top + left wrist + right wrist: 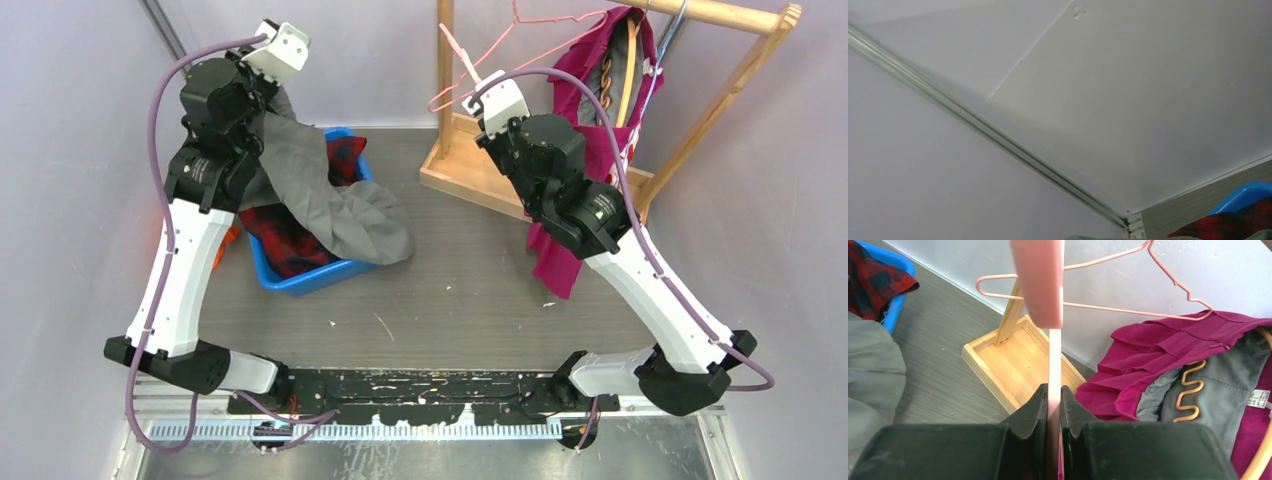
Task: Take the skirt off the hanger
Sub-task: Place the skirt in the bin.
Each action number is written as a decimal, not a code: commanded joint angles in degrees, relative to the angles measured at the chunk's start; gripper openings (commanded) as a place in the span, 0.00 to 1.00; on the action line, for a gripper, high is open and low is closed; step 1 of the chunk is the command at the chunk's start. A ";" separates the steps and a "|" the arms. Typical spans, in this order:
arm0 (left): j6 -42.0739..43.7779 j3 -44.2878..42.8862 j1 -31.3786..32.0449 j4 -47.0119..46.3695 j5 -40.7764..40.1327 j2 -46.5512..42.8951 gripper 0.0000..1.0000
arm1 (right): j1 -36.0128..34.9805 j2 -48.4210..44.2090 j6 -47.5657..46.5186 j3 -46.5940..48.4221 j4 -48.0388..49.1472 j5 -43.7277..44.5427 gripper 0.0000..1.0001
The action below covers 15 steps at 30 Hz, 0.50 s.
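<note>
A grey skirt (330,195) hangs from my raised left gripper (268,98) and drapes over the blue bin (300,280). That gripper's fingers are hidden under its wrist. In the left wrist view only a sliver of the grey skirt (1098,238) shows at the bottom edge. The bare pink wire hanger (530,40) hooks on the wooden rack's rod. My right gripper (1054,390) is shut on the pink hanger's clip strip (1038,280), which stands upright between the jaws. The skirt hangs apart from the pink hanger (1128,307).
The wooden rack (470,170) stands at the back right. A magenta pleated garment (590,100) and a grey one (1228,385) hang from it on a curved orange hanger. Red plaid cloth (285,240) lies in the bin. Walls close in on the left and right.
</note>
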<state>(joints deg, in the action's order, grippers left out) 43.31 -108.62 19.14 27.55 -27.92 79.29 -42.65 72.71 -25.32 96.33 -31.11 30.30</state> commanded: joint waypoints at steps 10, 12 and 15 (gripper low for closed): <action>7.70 -10.06 -5.39 -12.28 -6.65 3.25 0.00 | 2.47 -0.21 1.61 1.37 5.27 -2.50 0.01; 6.68 -9.01 -5.37 -12.56 -6.52 3.98 0.00 | 2.80 -0.17 1.67 1.03 5.52 -2.62 0.01; 6.70 -8.08 -5.37 -13.66 -6.50 5.59 0.00 | 3.70 -0.11 2.03 0.62 5.53 -2.79 0.01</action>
<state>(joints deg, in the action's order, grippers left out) 50.13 -116.55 13.80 20.14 -34.09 82.94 -39.99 73.17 -24.38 96.31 -30.39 28.10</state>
